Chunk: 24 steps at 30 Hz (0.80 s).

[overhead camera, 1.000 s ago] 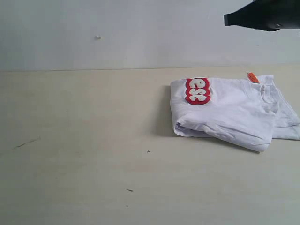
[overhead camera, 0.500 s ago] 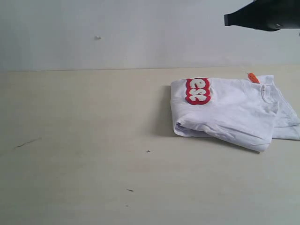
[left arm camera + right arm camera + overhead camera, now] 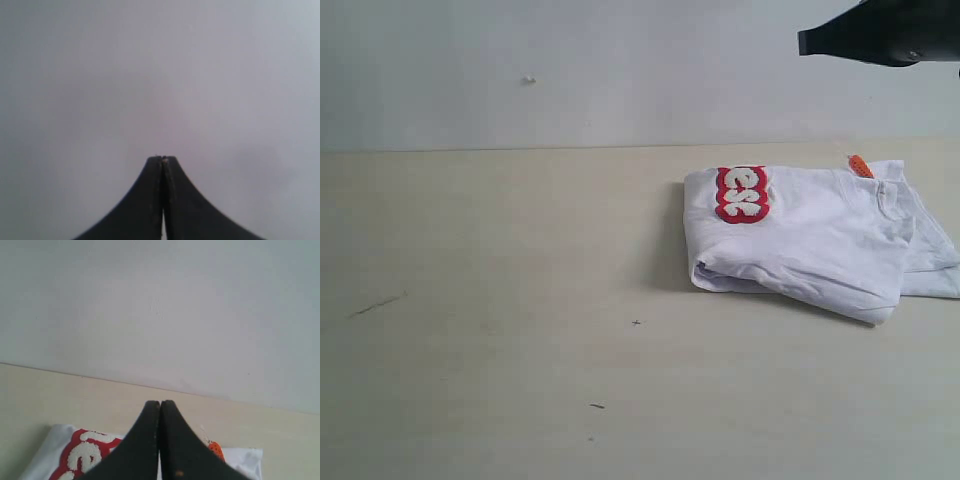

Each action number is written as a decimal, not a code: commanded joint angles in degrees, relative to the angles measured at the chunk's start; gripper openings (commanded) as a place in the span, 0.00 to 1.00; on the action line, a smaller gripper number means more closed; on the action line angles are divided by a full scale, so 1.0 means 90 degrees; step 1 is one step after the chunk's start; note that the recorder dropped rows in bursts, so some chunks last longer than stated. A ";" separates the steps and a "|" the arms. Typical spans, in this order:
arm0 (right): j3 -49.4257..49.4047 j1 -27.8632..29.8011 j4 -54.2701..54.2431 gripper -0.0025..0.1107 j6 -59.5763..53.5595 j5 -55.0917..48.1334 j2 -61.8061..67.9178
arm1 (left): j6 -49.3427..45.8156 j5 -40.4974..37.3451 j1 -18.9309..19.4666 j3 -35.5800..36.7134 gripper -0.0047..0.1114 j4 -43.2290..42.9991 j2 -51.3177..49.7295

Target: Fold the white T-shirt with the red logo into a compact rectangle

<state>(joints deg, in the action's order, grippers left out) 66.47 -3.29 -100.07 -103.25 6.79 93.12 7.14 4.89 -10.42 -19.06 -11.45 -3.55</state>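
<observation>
The white T-shirt [image 3: 810,240] lies folded into a thick, roughly rectangular bundle on the right of the table. Part of the red logo [image 3: 741,194] shows at its far left corner, and an orange tag [image 3: 860,165] pokes out at the collar. A sleeve or hem sticks out at the right edge. My right gripper [image 3: 160,403] hangs shut and empty well above the shirt; the logo [image 3: 82,455] and tag [image 3: 215,449] show on either side of it. Its arm [image 3: 880,32] appears black at the top right. My left gripper [image 3: 162,159] is shut, facing a blank grey surface.
The pale wooden table [image 3: 500,300] stretches left of the shirt, with small dark marks [image 3: 375,305] on it. A grey-white wall [image 3: 570,70] rises behind the table's far edge.
</observation>
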 commanded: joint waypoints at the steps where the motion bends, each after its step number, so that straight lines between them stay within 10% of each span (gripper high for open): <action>1: -0.0037 -0.0007 0.0014 0.02 0.0009 0.0001 -0.0045 | -0.0118 0.0158 0.0663 0.0493 0.04 0.0832 0.0379; 17: -0.0037 -0.0007 0.0014 0.02 0.0009 0.0001 -0.0045 | -0.0096 0.0112 0.1380 0.2118 0.04 0.0974 0.0394; 24: -0.0037 -0.0007 0.0014 0.02 0.0009 0.0001 -0.0045 | -0.0262 -0.1851 0.1380 0.2118 0.04 0.0925 0.0394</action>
<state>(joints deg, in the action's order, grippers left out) 66.47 -3.29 -100.07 -103.25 6.79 93.12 5.24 -6.05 1.76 -0.18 -3.32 -0.26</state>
